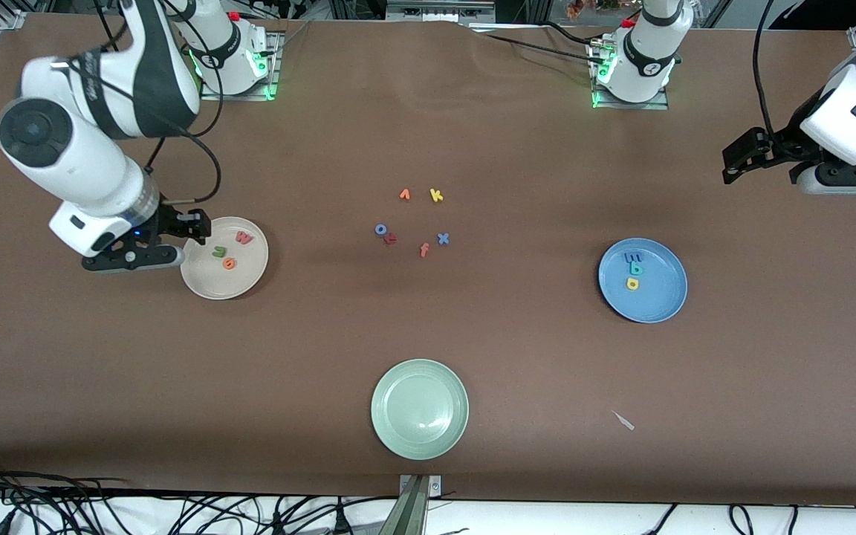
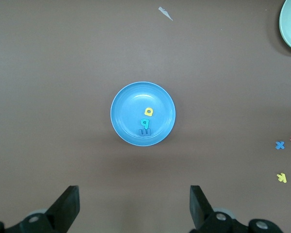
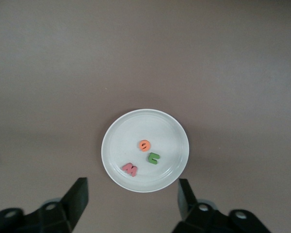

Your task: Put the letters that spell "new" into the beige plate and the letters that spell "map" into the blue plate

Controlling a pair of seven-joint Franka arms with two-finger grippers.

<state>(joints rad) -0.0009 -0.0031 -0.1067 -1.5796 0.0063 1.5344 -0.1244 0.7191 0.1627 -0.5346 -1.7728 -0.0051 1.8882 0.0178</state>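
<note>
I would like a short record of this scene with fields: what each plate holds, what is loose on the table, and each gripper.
beige plate: green n, orange e, salmon-red w
blue plate: blue m, teal p, yellow a
green plate: nothing in it
loose letters: six, mid-table
right gripper: open, over beige plate's edge
left gripper: open, waits over the left arm's end
</note>
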